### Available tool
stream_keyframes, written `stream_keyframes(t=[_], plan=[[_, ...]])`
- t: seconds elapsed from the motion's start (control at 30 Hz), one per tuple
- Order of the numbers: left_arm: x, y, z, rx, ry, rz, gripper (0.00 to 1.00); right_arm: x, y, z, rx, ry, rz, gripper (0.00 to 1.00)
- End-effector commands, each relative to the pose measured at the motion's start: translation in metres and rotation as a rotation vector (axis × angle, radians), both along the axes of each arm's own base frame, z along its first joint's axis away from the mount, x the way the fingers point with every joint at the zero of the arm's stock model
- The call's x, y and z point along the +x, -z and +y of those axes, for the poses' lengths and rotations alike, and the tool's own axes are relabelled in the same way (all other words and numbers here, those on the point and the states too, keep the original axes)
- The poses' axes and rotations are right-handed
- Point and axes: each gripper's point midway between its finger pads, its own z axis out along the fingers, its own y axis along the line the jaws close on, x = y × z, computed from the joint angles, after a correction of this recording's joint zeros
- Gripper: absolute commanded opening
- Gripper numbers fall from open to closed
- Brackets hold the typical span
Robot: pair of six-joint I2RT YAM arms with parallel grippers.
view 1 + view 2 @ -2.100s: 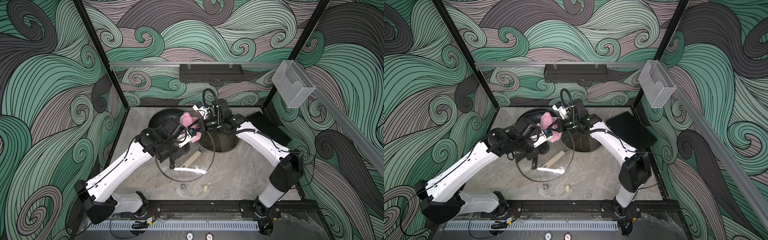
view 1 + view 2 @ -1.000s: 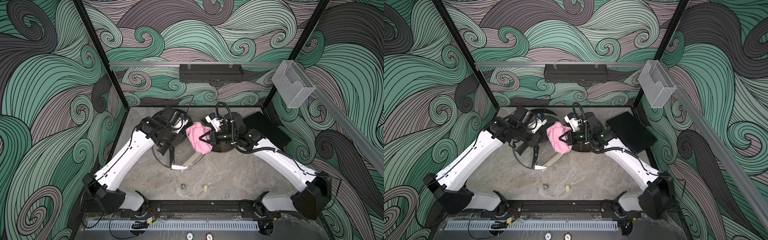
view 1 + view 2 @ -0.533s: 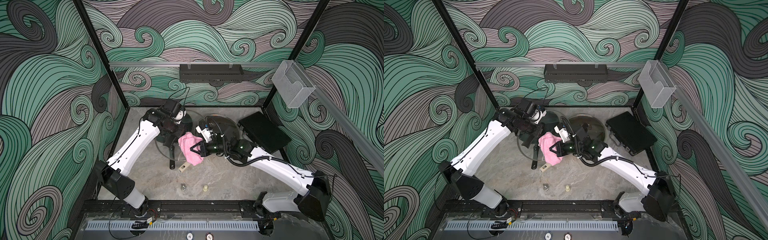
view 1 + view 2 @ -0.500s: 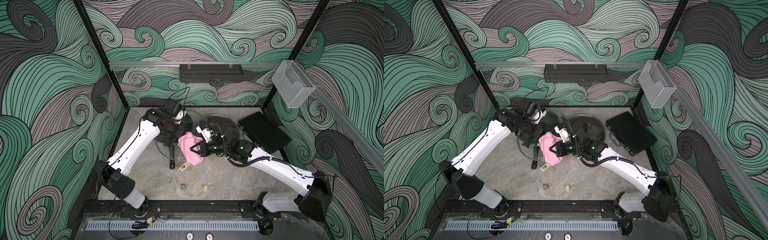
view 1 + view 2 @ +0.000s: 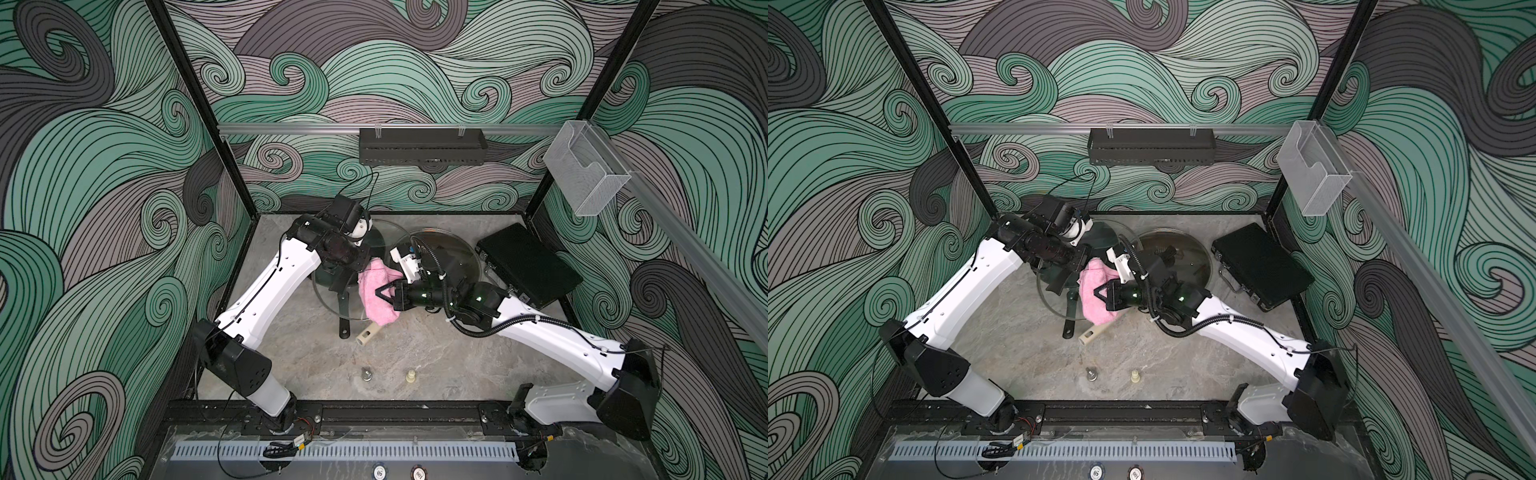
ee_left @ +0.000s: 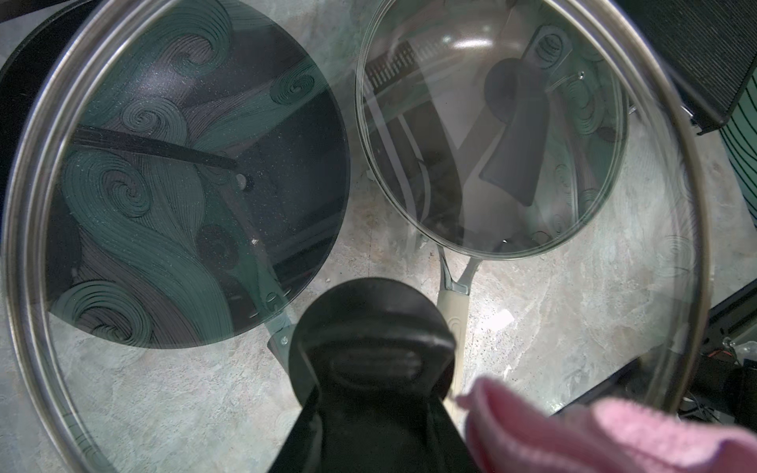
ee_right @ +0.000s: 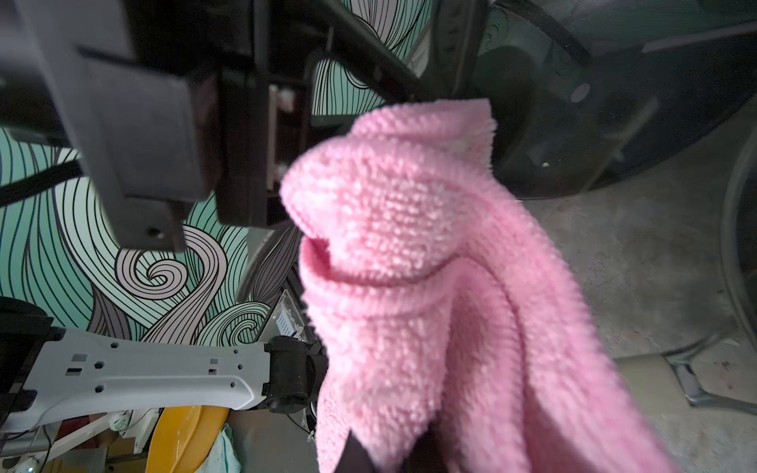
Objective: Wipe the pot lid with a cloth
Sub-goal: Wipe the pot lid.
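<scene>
So the pot lid is a clear glass one with a steel rim. It's held up off the table at a tilt, above the front part of the black frying pan. The left gripper is clamped tight on the lid's black knob. The pink cloth is bunched up in the right gripper, jaws pinched closed on it. It hangs right at the lid's edge on the knob side, and I honestly can't tell if it touches the glass.

Just beside that sits a second pan with its own glass lid. Its cream handle pokes out from under the cloth, next to the black pan's handle. A black hard case lies by the right wall. Two small loose knobs sit near the front, one metal and one cream. There's a silver-grey wire mesh holder on the side rail and a black rack on the back rail.

In both top views the left arm hides most of the black pan, and the cloth fills most of the right wrist view.

The only writing is on two round tokens at the front edge, which look like 50 and 100.
</scene>
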Motion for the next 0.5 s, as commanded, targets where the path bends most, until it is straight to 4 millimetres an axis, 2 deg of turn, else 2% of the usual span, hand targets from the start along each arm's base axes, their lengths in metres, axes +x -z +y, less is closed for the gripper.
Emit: stream_keyframes(t=[0.0, 0.07, 0.3, 0.47], plan=[[0.011, -0.040, -0.009, -0.099, 0.002, -0.123, 0.00, -0.001, -0.010, 0.022, 0.054, -0.026, 0.009, 0.00], [0.011, -0.040, -0.009, -0.098, 0.002, -0.125, 0.00, 0.000, -0.008, 0.023, 0.053, -0.025, 0.009, 0.00], [0.012, -0.039, -0.002, -0.091, -0.008, -0.123, 0.00, 0.004, -0.007, 0.003, -0.018, 0.031, -0.051, 0.00], [0.011, -0.041, 0.000, -0.100, -0.017, -0.127, 0.00, 0.004, -0.005, 0.004, -0.002, 0.042, -0.032, 0.00]])
